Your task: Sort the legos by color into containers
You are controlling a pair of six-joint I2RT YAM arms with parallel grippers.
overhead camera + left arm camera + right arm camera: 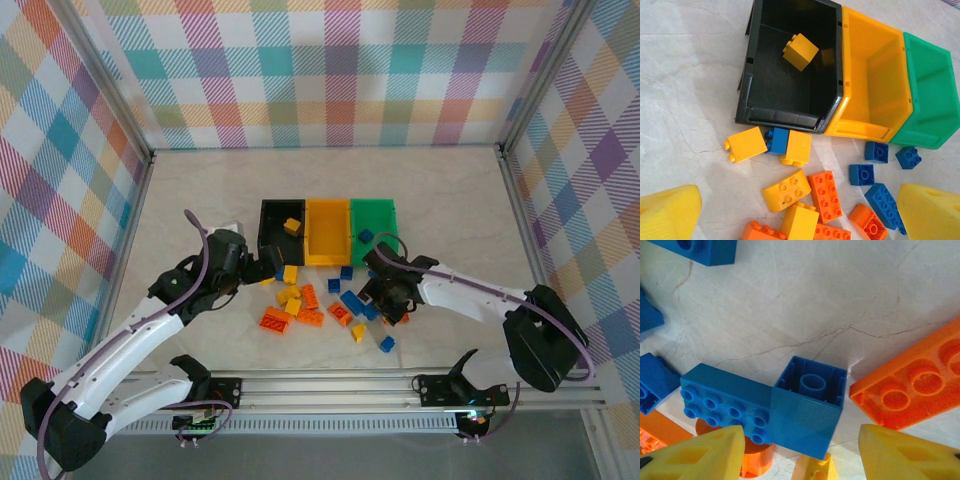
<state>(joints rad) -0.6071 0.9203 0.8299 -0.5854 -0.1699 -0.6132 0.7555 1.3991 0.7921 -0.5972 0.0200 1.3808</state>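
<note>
Right gripper sits low over the right side of the pile, jaws partway apart, holding nothing. A blue brick on its side, hollow side facing away, lies on the table squarely between the fingers and just ahead of their tips, touching neither. A long blue brick, studs up, butts against one side of it, its long axis running along the closing line toward that finger. An orange brick lies just beside the other side, apart. Judgement: a squeeze would likely meet the long brick first unless the wrist turns or shifts. Left gripper is spread wide and empty, near the black bin, which holds one yellow brick. The right arm is plainly nearer the blue.
</note>
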